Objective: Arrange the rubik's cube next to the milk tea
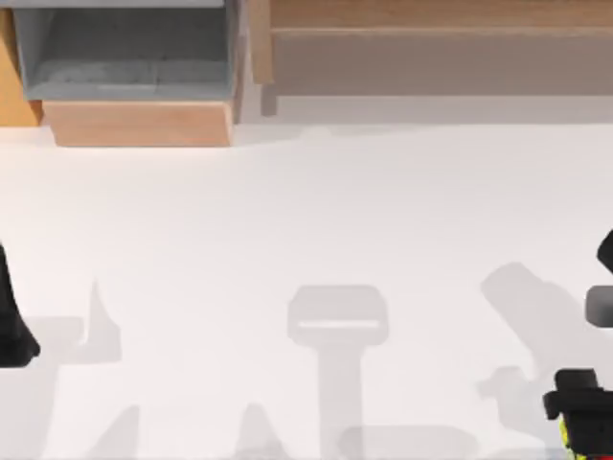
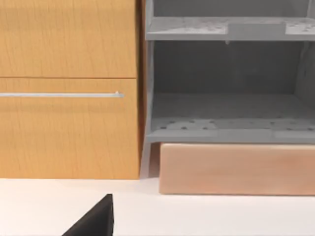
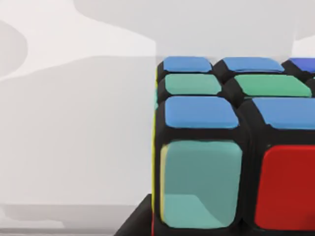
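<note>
right gripper (image 1: pixel 582 407) at table's (image 1: pixel 287 220) lower right edge | rubik's cube (image 3: pixel 231 147) close against its finger (image 3: pixel 135 223) | grip state: cannot tell | left arm (image 1: pixel 11 316) parked, left edge

A white tabletop (image 1: pixel 287 220) is being crossed by soft grey shadows toward its near edge. At the far left, a grey open shelf unit (image 1: pixel 124 53) is being carried on a pale wooden base (image 1: pixel 139 123), and a long wooden shelf (image 1: pixel 431 29) is being shown to its right. Beside the grey shelves, an orange wood cabinet (image 2: pixel 69 88) with a thin metal handle (image 2: pixel 59 95) is being seen.
</note>
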